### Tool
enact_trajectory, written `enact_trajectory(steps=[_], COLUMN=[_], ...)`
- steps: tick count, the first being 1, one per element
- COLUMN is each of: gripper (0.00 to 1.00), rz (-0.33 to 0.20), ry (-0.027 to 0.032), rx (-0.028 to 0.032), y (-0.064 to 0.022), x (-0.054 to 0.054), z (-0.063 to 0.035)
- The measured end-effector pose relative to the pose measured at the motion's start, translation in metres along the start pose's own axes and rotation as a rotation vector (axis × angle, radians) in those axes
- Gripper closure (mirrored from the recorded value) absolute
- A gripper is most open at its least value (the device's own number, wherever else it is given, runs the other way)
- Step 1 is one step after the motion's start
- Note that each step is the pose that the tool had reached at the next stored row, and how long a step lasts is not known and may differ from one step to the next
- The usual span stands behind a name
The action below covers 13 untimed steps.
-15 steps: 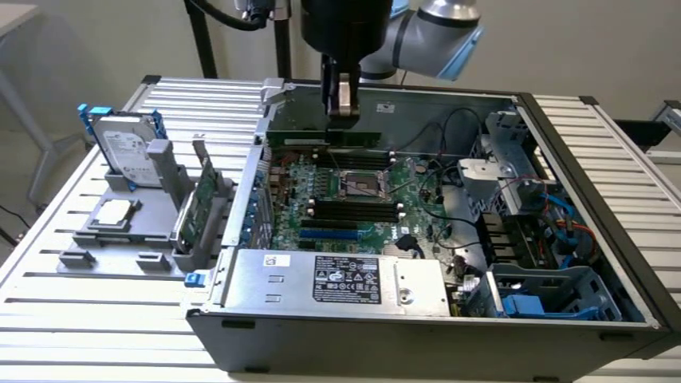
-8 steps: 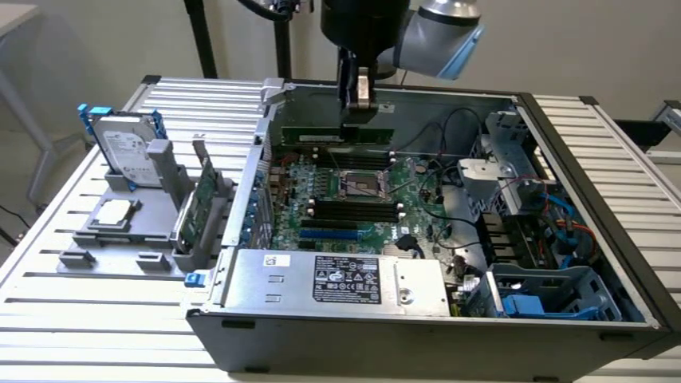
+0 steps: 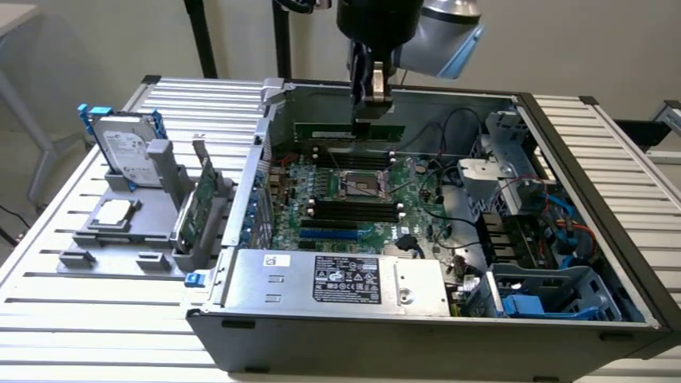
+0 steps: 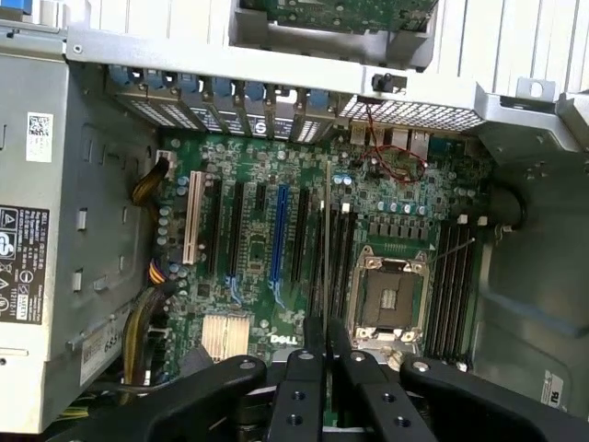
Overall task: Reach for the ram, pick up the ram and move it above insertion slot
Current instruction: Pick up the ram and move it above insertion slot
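My gripper (image 3: 374,102) is pinched on the ram (image 3: 352,130), holding the green stick level and on edge above the motherboard (image 3: 352,199), toward the far side of the open computer case (image 3: 596,239), over the memory slots (image 3: 352,153) beyond the CPU socket (image 3: 362,185).

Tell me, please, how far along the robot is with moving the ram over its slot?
Done: the ram is picked up; the gripper is shut on its upper edge and holds it clear of the board, inside the open computer case. In hand: it hangs over the motherboard, near the black memory slots beside the processor socket. Left: whether it sits exactly above the right slot cannot be told.
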<state>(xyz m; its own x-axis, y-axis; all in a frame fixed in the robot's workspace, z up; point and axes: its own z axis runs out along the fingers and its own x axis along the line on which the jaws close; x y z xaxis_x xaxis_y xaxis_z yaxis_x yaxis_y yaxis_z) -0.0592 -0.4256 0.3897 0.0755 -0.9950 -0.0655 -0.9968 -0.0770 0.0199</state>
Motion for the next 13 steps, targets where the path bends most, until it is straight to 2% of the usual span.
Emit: enact_trajectory(steps=[6,13], gripper=[0.87,0.87], rz=[0.014,0.033], ry=[0.005,0.0047], rx=[0.0008,0.0024], y=[-0.0063,-0.0091], x=[-0.007,-0.013], z=[0.0011,0.0036])
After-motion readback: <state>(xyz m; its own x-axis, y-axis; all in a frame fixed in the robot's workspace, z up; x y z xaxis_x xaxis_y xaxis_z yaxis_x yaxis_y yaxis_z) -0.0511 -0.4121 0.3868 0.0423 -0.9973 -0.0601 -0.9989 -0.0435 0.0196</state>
